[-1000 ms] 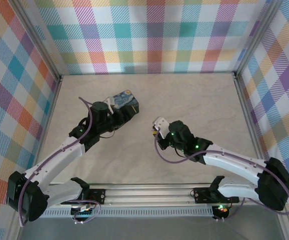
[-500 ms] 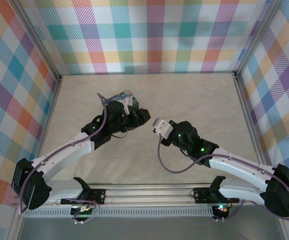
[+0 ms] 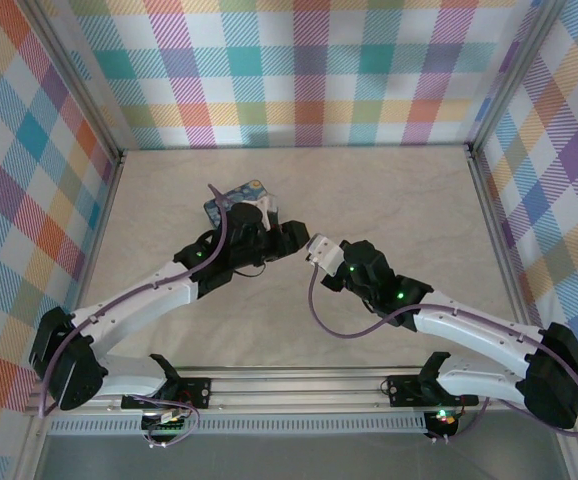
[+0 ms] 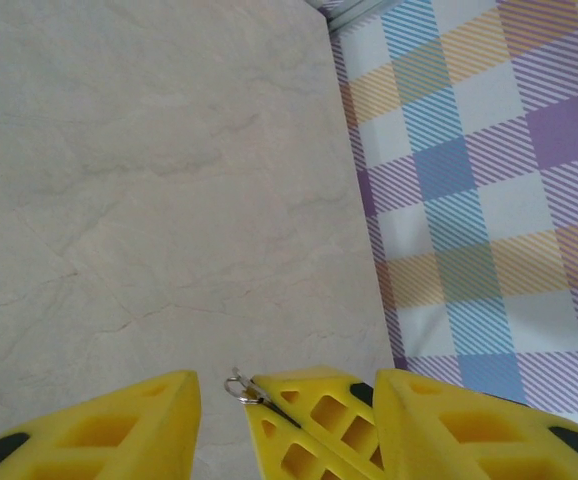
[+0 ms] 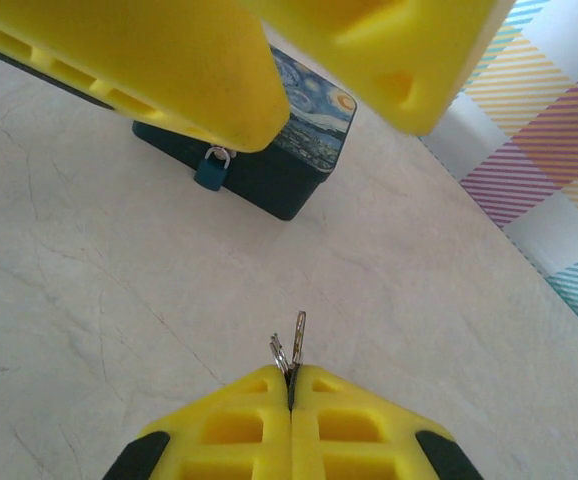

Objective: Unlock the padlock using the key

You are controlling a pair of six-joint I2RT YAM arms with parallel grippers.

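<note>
markings: tin (image 5: 314, 120) lid carries a night-sky painting, blue swirls and a yellow moon. Any lettering is too small to tell.
tin: sits flat on the table (image 5: 119, 300). In the top view it's left of centre, just behind the left arm's wrist.
padlock: padlock (image 5: 211, 170) has a blue body and a silvery shackle. It hangs on the tin's dark front wall, right under the lid edge.
right gripper: right gripper (image 5: 290, 375) is clenched on the key (image 5: 299, 335), fingers pressed flat together. The blade sticks out past the tips, with a second bit of metal beside it.
key vs padlock: padlock lies ahead and to the view-left of the blade tip. They are apart, with bare table between.
left gripper: left gripper (image 4: 287, 385) has its jaws apart and nothing clamped.
left wrist view: the right gripper's fingertips and the ring (image 4: 237, 388) sit between the left gripper's two fingers. The view-right finger is just beside the right gripper's finger — the view-left one stands off the ring.
left gripper vs padlock: in the right wrist view its fingers hang above the key. One of them covers the tin's view-left end, and the padlock shows right below that fingertip.
top view: both grippers meet tip to tip, just near-right of the tin.
backdrop: plaid wall (image 4: 489, 200) borders the table.
</note>
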